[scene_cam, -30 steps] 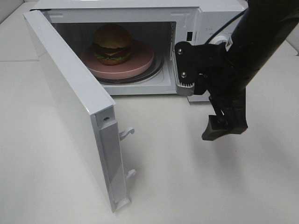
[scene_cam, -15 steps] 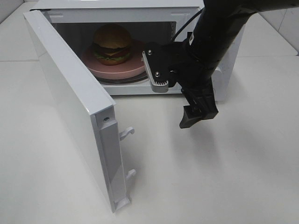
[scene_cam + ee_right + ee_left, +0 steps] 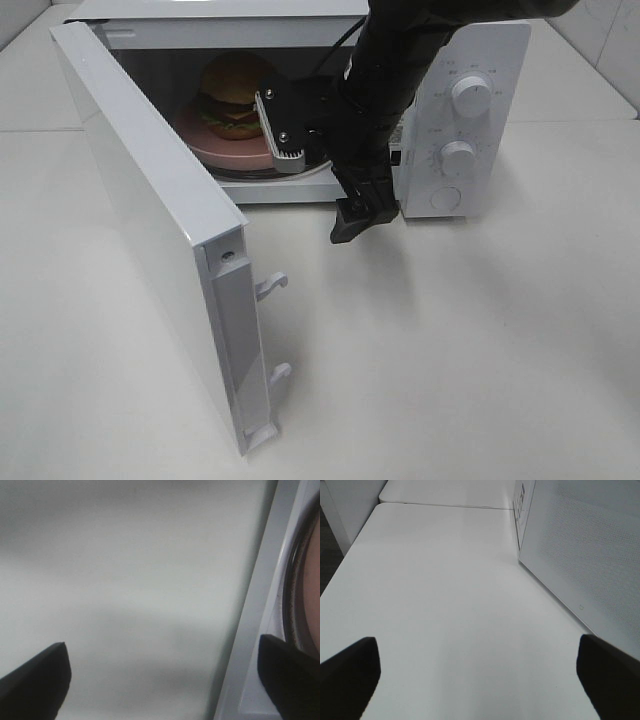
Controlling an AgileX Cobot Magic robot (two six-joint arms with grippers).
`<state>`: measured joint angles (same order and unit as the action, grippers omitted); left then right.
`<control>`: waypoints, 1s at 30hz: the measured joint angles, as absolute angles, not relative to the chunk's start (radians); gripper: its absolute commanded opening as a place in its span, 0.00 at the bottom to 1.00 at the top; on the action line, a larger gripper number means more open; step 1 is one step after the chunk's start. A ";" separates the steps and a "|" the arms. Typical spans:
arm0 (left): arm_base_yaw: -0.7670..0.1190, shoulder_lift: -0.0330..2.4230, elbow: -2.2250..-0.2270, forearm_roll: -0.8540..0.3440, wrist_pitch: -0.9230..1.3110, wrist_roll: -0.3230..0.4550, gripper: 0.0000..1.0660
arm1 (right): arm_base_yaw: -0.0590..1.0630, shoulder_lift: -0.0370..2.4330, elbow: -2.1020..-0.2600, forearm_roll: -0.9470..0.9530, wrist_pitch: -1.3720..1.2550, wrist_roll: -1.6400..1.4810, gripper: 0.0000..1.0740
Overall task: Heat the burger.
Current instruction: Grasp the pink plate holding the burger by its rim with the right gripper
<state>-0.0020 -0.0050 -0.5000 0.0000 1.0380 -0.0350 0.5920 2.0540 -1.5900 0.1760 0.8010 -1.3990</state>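
Swung leftward, my right claw (image 3: 318, 172) now hangs wide open before the microwave (image 3: 470, 60). Burger (image 3: 238, 95) sits on its plate (image 3: 205, 150) inside, upper left of centre. Next I must reach in to the plate, then close on its rim.

Ahead of the right gripper (image 3: 315, 188), the plate (image 3: 225, 150) is filling the microwave (image 3: 470, 150) cavity. The door (image 3: 140, 190) is walling its left; the table (image 3: 450, 350) behind is lying free.
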 measured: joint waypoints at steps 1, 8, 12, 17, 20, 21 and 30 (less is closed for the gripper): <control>-0.002 -0.005 -0.500 0.000 1.038 -0.035 0.95 | 0.592 2.076 -1.615 0.183 0.811 -1.399 0.93; -0.002 -0.005 -0.500 0.000 1.038 -0.035 0.95 | 0.592 2.172 -1.743 0.206 0.851 -1.398 0.93; -0.002 -0.005 -0.500 0.000 1.038 -0.035 0.95 | 0.592 2.205 -1.797 0.207 0.877 -1.394 0.93; -0.002 -0.005 -0.500 0.000 1.038 -0.035 0.95 | 0.592 2.258 -1.904 0.208 0.918 -1.379 0.93; -0.002 -0.005 -0.500 0.000 1.038 -0.035 0.95 | 0.592 2.285 -1.954 0.208 0.937 -1.362 0.93; -0.002 -0.005 -0.500 0.000 1.038 -0.035 0.95 | 0.592 2.285 -1.954 0.208 0.937 -1.362 0.93; -0.002 -0.005 -0.500 0.000 1.038 -0.035 0.95 | 0.592 2.316 -2.002 0.207 0.956 -1.326 0.93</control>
<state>-0.0020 -0.0050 -0.5000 0.0000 1.0380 -0.0350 0.5920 2.3160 -2.0020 0.2070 0.9560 -1.3260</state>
